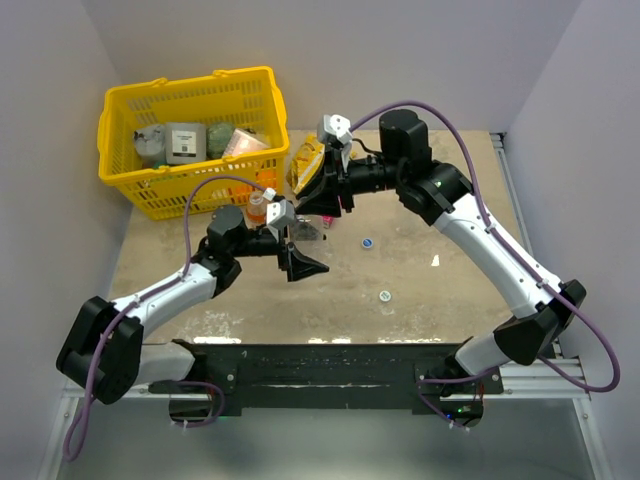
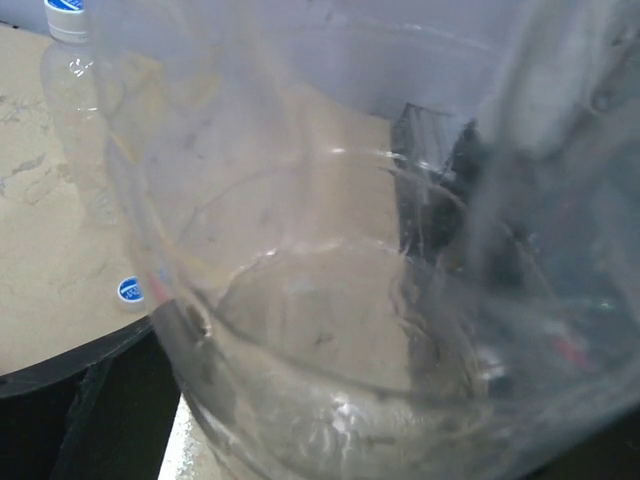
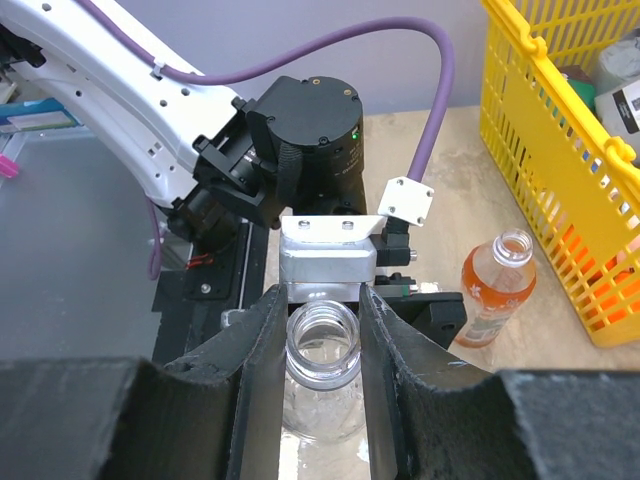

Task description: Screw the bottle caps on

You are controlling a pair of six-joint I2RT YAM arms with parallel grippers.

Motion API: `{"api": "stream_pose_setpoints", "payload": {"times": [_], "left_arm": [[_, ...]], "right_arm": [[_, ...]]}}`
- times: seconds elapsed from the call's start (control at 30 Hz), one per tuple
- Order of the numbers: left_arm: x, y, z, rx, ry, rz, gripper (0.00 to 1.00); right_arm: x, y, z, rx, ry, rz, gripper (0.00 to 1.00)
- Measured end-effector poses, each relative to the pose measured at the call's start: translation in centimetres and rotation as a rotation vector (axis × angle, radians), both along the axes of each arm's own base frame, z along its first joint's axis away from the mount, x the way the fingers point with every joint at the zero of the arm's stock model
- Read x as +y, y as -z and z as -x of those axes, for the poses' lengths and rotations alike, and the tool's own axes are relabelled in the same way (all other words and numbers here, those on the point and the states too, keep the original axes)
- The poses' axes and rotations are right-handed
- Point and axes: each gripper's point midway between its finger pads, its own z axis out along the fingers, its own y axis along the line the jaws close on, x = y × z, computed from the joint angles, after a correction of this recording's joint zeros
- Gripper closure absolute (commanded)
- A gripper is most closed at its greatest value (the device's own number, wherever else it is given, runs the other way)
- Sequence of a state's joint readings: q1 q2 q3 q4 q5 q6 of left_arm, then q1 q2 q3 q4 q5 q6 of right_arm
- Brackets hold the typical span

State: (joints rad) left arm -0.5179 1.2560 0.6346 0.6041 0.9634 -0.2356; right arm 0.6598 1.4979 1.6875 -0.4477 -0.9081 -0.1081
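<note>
The right claw (image 3: 322, 315) is closed down narrow on the clear bottle (image 3: 320, 400). Its two black fingers (image 3: 262, 380) press either side of the bottle just below the neck, and the bottle stands upright between them. The mouth is open, with no cap on it.

The left claw (image 1: 305, 265) faces the right one from the other side of the same bottle. Its jaws are spread wide around the lower body. In the left wrist view the see-through wall fills nearly the whole picture. A dark finger (image 2: 90, 410) sits just beside the wall at the lower left, but I cannot tell whether it is pressing on the plastic.

The orange bottle (image 3: 495, 285) stands upright and uncapped on the counter (image 1: 450, 300), just beside the yellow basket (image 3: 560, 150) and apart from both claws. A third bottle (image 2: 68, 60), also clear, shows at the top left of the left wrist view with a blue and white cap on it.

Two loose caps lie flat on the counter to the right of the claws. The blue cap (image 1: 368, 242) is nearer to them, and the pale cap (image 1: 385, 296) lies closer to the arm bases. Neither claw is touching either cap.
</note>
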Motion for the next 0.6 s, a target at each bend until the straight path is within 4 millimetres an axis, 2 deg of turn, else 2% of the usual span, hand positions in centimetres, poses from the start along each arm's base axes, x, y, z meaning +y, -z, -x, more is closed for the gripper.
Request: {"api": "stream_pose_setpoints", "payload": {"times": [0.13, 0.23, 0.27, 0.33, 0.37, 0.47, 0.6], "left_arm": [[-0.1, -0.2, 0.0, -0.003, 0.006, 0.007, 0.23], [-0.1, -0.2, 0.1, -0.007, 0.008, 0.009, 0.30], [-0.1, -0.3, 0.1, -0.007, 0.009, 0.009, 0.31], [-0.1, -0.2, 0.1, -0.007, 0.009, 0.009, 0.36], [0.0, -0.1, 0.2, -0.004, 0.009, 0.007, 0.37], [0.2, 0.3, 0.4, 0.012, 0.000, -0.005, 0.46], [0.9, 1.7, 0.6, 0.033, -0.023, -0.053, 0.61]], "right_arm": [[0.0, -0.1, -0.1, -0.003, 0.001, -0.002, 1.00], [0.1, -0.1, -0.2, -0.009, 0.007, -0.004, 0.93], [0.1, -0.1, -0.2, -0.009, 0.009, -0.003, 0.82], [0.0, 0.0, -0.4, -0.010, 0.022, 0.001, 0.72], [0.0, 0.0, -0.5, -0.009, 0.027, 0.004, 0.61], [-0.2, 0.6, -0.9, -0.006, 0.056, 0.026, 0.45], [-1.3, 1.0, -2.5, -0.032, 0.145, 0.077, 0.32]]}}
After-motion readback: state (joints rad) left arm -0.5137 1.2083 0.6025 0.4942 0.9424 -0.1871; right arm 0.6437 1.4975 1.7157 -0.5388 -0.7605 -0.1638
